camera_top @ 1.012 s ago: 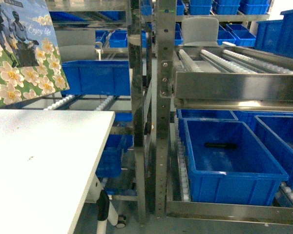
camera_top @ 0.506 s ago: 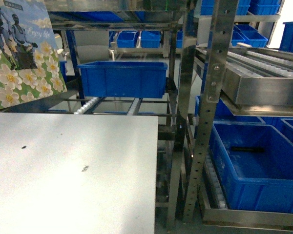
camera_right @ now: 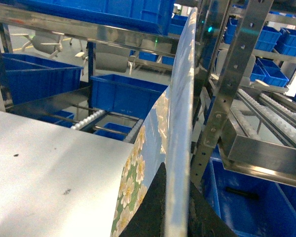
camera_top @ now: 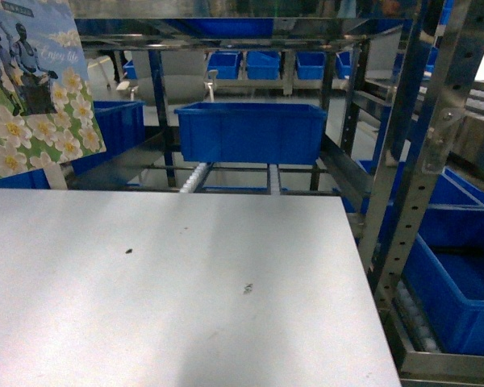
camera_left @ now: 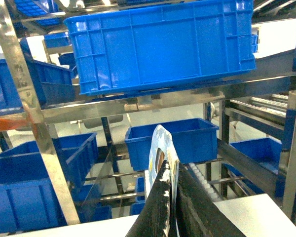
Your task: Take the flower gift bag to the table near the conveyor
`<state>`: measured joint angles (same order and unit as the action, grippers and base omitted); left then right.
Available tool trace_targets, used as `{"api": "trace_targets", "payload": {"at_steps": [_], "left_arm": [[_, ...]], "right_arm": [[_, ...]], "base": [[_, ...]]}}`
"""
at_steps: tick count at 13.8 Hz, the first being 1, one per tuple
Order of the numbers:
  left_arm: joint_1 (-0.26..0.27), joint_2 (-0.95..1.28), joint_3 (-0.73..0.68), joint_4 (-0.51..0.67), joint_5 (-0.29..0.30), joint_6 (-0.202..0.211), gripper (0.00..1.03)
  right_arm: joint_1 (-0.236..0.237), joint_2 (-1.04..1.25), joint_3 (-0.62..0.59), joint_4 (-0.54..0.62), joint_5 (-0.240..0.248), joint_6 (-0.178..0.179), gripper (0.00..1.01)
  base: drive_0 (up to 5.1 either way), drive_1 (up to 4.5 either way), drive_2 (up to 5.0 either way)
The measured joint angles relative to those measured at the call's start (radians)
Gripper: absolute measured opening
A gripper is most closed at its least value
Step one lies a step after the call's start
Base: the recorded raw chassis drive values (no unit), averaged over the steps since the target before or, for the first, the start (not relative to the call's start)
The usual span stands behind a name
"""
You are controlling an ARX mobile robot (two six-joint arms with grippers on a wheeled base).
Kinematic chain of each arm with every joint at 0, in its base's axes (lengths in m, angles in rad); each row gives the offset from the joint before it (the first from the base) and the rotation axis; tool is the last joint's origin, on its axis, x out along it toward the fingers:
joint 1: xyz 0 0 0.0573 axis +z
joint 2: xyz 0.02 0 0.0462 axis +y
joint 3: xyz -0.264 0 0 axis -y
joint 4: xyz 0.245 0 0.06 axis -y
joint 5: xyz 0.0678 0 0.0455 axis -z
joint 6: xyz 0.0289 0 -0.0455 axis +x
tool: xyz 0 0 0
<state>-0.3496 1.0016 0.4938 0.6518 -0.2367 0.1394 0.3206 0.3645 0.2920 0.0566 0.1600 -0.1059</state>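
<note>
Flower gift bag (camera_top: 36, 89) hangs at upper left of head view, above the far left part of the table (camera_top: 185, 306), tilted, not resting on it. Table fills the lower head view, white with two small dark specks (camera_top: 248, 288). Just behind its far edge sits the conveyor (camera_top: 195, 176), steel frame with a row of whitish rollers, a blue crate (camera_top: 252, 131) sitting on it. Steel uprights (camera_top: 411, 185) stand right of the table, more blue crates low at right and stacked on rear shelves.

Neither gripper shows in head view. Left wrist view shows the bag edge-on (camera_left: 160, 163), thin, with the left gripper (camera_left: 172, 202) fingers dark on either side, clamped on the bag's edge; a big blue crate (camera_left: 158, 44) on a steel shelf overhead, table corner at bottom right. Right wrist view shows the bag edge-on too (camera_right: 180, 128), floral face turned toward the table, right gripper (camera_right: 175, 212) fingers pinching it at the bottom edge. This view also shows a second roller track (camera_right: 276, 118) at right and a dark item (camera_right: 241, 191) in a low blue crate
</note>
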Motion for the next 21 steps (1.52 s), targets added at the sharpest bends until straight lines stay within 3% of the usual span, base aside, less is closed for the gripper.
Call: {"api": "trace_targets", "payload": {"at_steps": [18, 21], "left_arm": [[0.0, 0.0, 0.0, 0.0, 0.0, 0.0, 0.02], [0.008, 0.0, 0.0, -0.001, -0.009, 0.0, 0.02]], "right_arm": [[0.0, 0.0, 0.0, 0.0, 0.0, 0.0, 0.02], [0.0, 0.005, 0.0, 0.003, -0.009, 0.0, 0.02]], "base": [[-5.0, 2.44, 2.4], [-1.2, 0.57, 0.6]]}}
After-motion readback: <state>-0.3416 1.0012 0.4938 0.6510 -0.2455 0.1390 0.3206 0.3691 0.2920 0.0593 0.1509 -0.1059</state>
